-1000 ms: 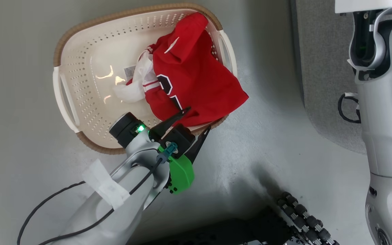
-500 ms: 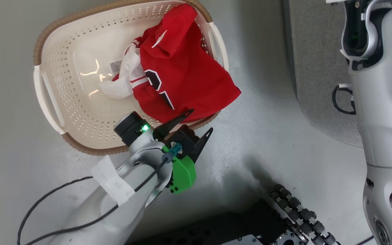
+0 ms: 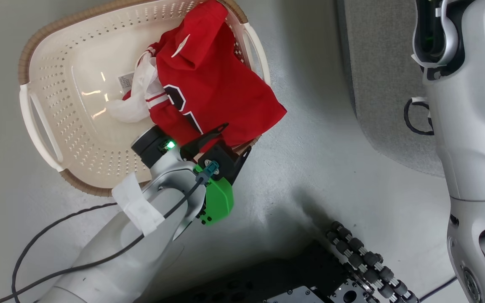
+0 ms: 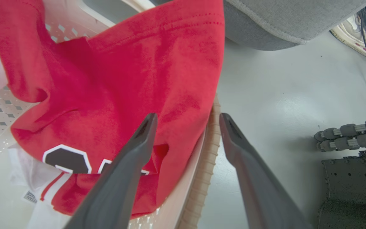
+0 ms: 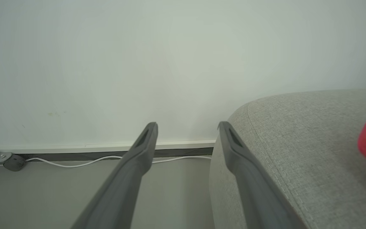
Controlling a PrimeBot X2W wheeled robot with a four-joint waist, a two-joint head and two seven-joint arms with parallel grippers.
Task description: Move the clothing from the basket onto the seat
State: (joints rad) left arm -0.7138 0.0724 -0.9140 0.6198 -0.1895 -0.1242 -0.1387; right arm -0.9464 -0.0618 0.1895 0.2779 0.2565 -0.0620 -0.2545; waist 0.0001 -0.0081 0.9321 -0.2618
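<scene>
Where 1 basket (image 3: 78,139) sits, 1 red garment (image 3: 213,84) drapes its rim.

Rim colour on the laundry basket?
Brown, woven-look rim on the cream-white perforated plastic basket; best seen in the head view.

Pale grey floor (image 3: 343,168) reflecting soft light. White wall (image 5: 106,63) standing plain, white cable (image 5: 71,165) running along dark skirting (image 5: 59,156) at its base.
</scene>
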